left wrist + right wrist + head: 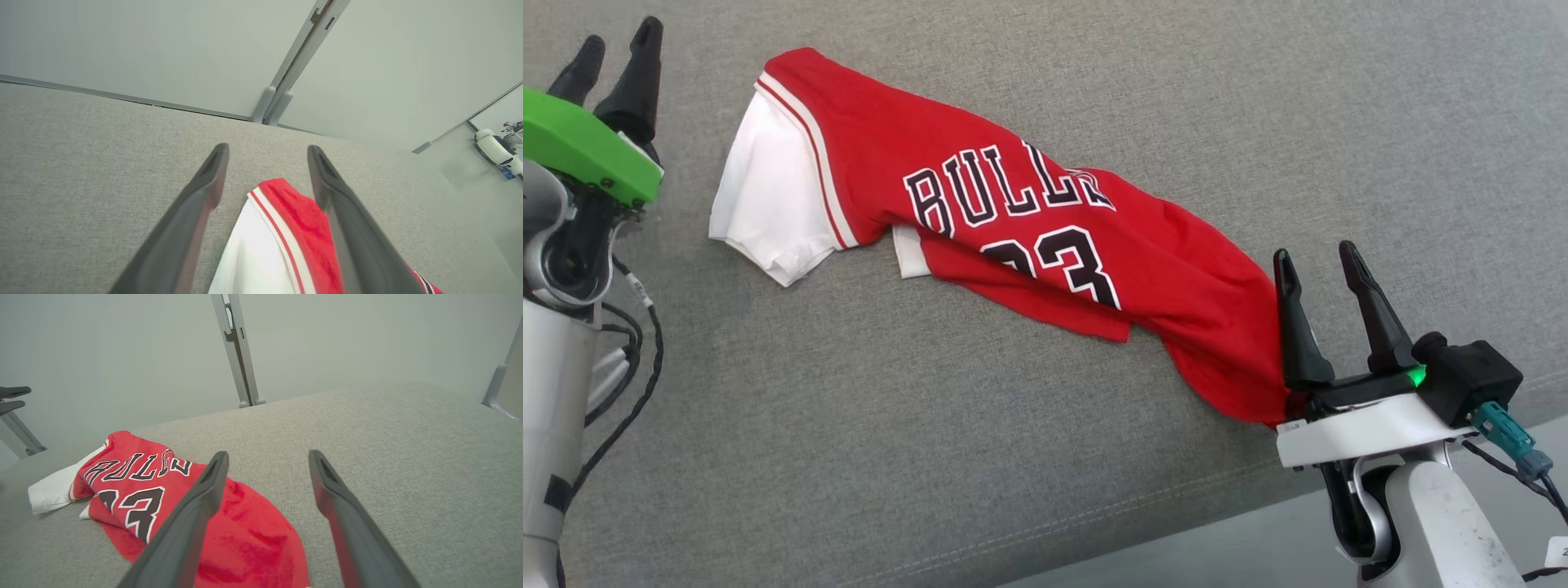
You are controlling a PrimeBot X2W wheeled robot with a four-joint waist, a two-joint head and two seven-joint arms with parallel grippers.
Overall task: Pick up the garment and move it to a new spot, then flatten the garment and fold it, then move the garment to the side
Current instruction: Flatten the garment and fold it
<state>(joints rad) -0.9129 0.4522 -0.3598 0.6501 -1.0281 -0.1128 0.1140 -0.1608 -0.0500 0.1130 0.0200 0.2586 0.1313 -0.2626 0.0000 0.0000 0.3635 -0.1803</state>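
Note:
The garment (1045,245) is a red jersey with white sleeves, black lettering and the number 23. It lies crumpled in a diagonal band across the grey cushioned surface (849,425). My left gripper (613,57) is open and holds nothing, off to the left of the white sleeve (768,196). In the left wrist view the sleeve and red shoulder (286,228) lie on the surface beneath that gripper (267,149). My right gripper (1319,265) is open at the garment's lower right end, its left finger above the red cloth's edge. Nothing is between the fingers of the right gripper (267,455).
The cushion's front edge and seam (1143,498) run along the lower right, with pale floor (1217,555) beyond. A pale wall with a metal post (237,351) stands behind the surface. Bare grey fabric stretches right of and in front of the garment.

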